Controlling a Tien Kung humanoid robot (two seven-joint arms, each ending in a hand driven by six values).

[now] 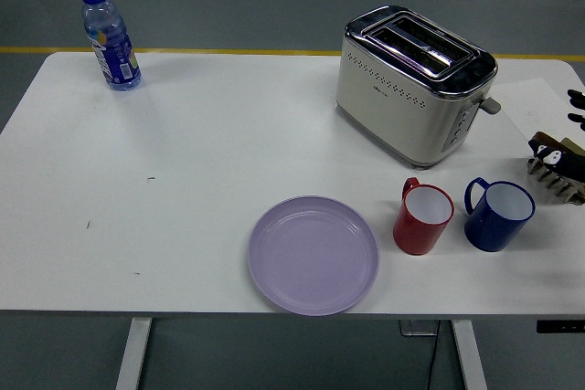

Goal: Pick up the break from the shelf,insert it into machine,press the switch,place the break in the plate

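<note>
A cream and chrome toaster (411,89) stands at the right of the table's middle, its two top slots empty and its lever (491,104) on the right end. A lilac plate (313,254) lies empty near the front edge. At the far right edge a small slatted shelf (555,186) holds a brown-crusted piece of bread (547,142). My right hand (571,160) comes in at that edge and lies black over the shelf and the bread; most of it is cut off by the frame. The left arm is out of the picture.
A red mug (423,217) and a blue mug (498,215) stand side by side between the plate and the shelf, in front of the toaster. A water bottle (111,38) with a blue cap stands at the far left corner.
</note>
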